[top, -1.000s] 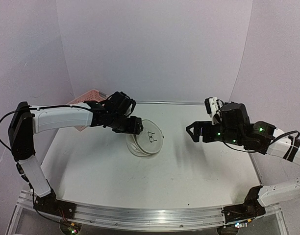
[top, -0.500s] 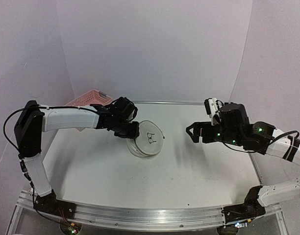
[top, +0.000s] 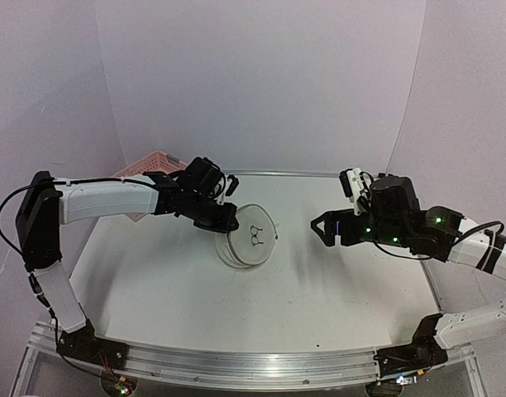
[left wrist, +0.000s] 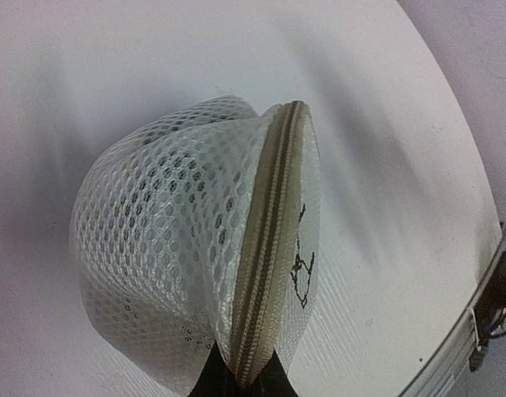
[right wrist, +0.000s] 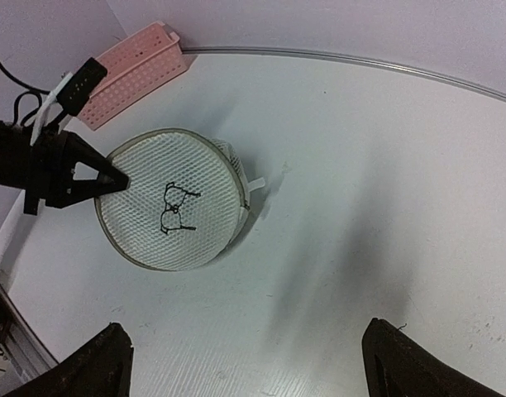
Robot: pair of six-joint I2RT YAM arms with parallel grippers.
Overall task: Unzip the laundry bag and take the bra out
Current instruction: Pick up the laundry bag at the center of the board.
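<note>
White surface [top: 319,281], pale walls [top: 261,83] behind. One pink basket [top: 147,162] is noted at its far-left edge. One laundry bag [top: 246,240] is held tilted on edge mid-surface, zip rim [left wrist: 265,273] pinched by the clamped left jaws. The rim should be kept steady so the pull can be reached by the fully spread, empty right jaws. No bra is discernible.

I can't make out a single word, number or brand name anywhere here. The only mark is a small black logo [right wrist: 174,208] shaped like a pair of glasses, drawn in thin lines on the flat mesh face of the laundry bag [right wrist: 141,236], left of the middle of the table [right wrist: 360,165]. Seen edge-on from the left wrist view it is only a thin black squiggle, with no letters in it.
</note>
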